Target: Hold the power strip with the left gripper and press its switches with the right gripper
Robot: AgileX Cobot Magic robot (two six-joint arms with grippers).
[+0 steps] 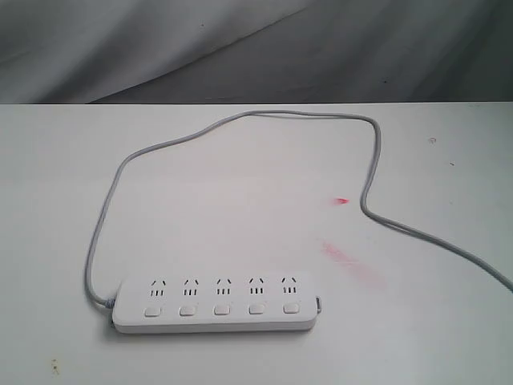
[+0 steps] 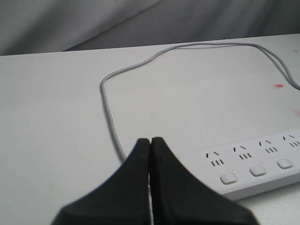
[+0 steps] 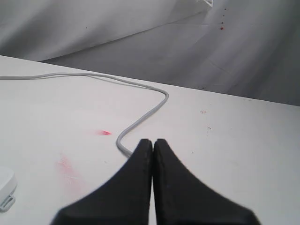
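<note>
The white power strip (image 1: 215,303) lies flat near the front of the white table, sockets up, with its row of switches (image 1: 222,309) along its near side. Its grey cord (image 1: 240,120) loops from the strip's left end toward the back and off to the right. Neither arm shows in the exterior view. In the left wrist view, my left gripper (image 2: 150,140) is shut and empty, hovering short of the strip's (image 2: 253,164) cord end. My right gripper (image 3: 153,141) is shut and empty above the cord (image 3: 140,119), with only the strip's end (image 3: 5,180) at the frame edge.
Red smudges (image 1: 350,261) mark the table to the right of the strip. A grey cloth backdrop (image 1: 256,48) hangs behind the table's far edge.
</note>
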